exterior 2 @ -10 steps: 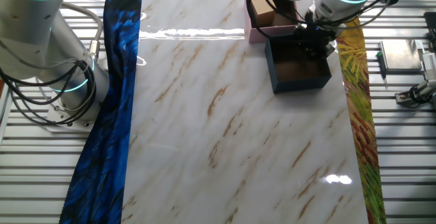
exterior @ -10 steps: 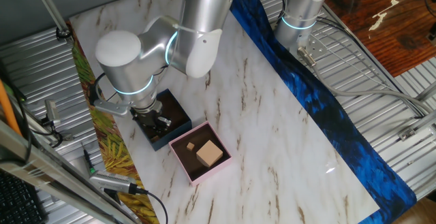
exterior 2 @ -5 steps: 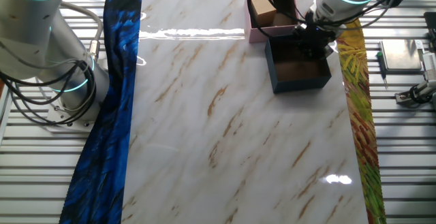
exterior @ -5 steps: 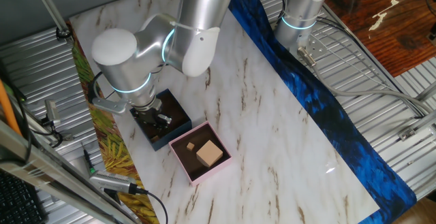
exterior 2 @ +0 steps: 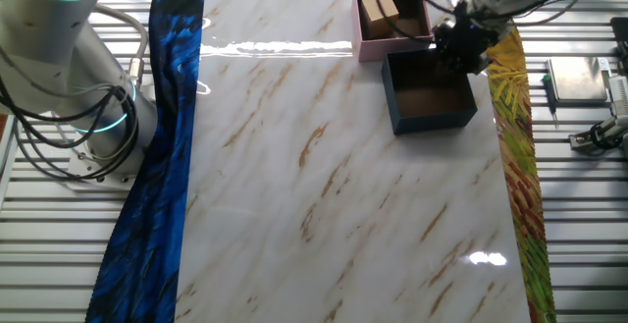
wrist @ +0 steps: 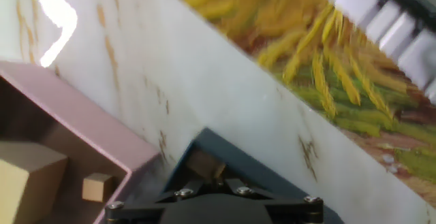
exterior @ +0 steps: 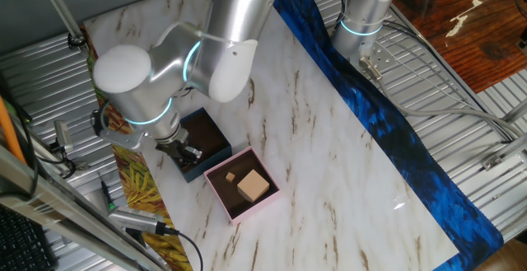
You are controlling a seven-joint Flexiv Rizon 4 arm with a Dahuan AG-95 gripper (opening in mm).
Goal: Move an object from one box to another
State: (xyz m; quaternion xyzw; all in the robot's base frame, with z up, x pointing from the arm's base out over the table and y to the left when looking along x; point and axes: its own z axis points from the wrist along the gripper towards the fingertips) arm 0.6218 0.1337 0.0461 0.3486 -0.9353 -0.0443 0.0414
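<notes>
The dark navy box (exterior: 207, 136) stands on the marble table, touching the pale pink box (exterior: 241, 187). The pink box holds a large wooden block (exterior: 254, 185) and a small one (exterior: 231, 176). My gripper (exterior: 188, 151) hangs over the navy box's corner nearest the yellow cloth. From the other side the gripper (exterior 2: 459, 46) is above the navy box (exterior 2: 429, 95), whose brown floor shows bare. In the hand view the fingers meet on nothing, over the navy box corner (wrist: 235, 150). The pink box (wrist: 82, 125) lies to the left.
A yellow leaf-print cloth (exterior: 136, 190) runs along the table edge beside the boxes, with metal slats and tools beyond it. A blue cloth strip (exterior: 387, 123) borders the far side. A second robot base (exterior 2: 69, 97) stands past that strip.
The gripper has risen out of the navy box and shifted toward the yellow cloth edge. The arm's elbow swung the same way. The boxes and the blocks in the pink box stayed put.
</notes>
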